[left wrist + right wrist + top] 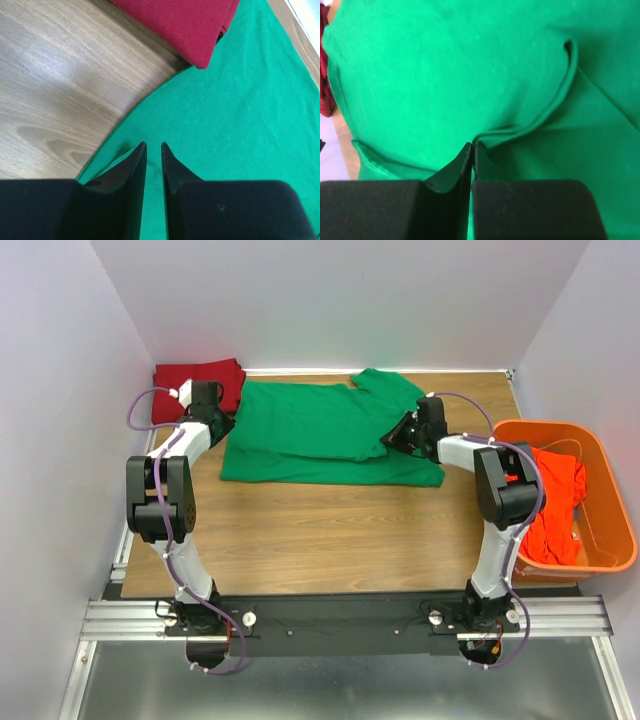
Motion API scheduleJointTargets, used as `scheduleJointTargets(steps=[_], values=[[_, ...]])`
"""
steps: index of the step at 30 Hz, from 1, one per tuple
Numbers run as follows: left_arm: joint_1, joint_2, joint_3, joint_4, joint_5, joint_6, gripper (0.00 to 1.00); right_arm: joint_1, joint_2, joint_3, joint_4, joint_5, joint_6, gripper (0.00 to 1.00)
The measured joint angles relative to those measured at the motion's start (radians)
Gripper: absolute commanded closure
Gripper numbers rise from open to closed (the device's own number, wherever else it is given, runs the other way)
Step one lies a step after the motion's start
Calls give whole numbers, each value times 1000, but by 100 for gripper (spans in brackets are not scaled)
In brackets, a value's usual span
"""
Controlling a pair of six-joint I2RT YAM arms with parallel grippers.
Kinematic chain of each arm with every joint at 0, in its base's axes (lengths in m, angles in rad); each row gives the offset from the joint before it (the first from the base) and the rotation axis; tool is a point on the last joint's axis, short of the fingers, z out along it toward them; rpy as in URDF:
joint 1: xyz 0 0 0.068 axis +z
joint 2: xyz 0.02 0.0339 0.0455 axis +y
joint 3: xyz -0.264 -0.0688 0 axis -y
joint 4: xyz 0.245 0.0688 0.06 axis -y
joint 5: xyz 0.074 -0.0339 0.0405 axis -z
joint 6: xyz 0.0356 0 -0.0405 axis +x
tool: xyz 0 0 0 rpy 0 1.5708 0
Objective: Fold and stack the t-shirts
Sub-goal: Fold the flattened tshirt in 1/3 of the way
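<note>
A bright green t-shirt (310,430) lies spread on the back half of the table, its right side partly folded over. My left gripper (215,428) sits at the shirt's left edge. In the left wrist view its jaws (152,145) stand narrowly apart, and green cloth (235,100) below shows through the gap. My right gripper (392,440) is shut (472,145) on a raised fold by a hem of the green shirt (445,75). A folded dark red t-shirt (195,375) (190,20) lies at the back left. An orange-red t-shirt (555,500) hangs in the basket.
The orange plastic basket (540,425) stands at the table's right edge, beside the right arm. White walls close in the back and both sides. The dark red shirt's corner overlaps the green cloth near the left gripper. Bare wood lies in front of the green shirt.
</note>
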Motion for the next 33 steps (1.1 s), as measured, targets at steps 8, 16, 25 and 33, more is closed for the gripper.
scheduleJointTargets(steps=[8,16,25,33], values=[[0,-2,0,0,0,4,75,0,111,151,-7,-26,8,91],[0,-10,0,0,0,13,75,4,212,319,-10,-71,1,74],[-12,-31,-9,-2,-6,23,73,10,230,385,-28,-111,-70,26],[-67,-31,-5,-61,-84,5,73,12,75,297,-130,40,-121,26]])
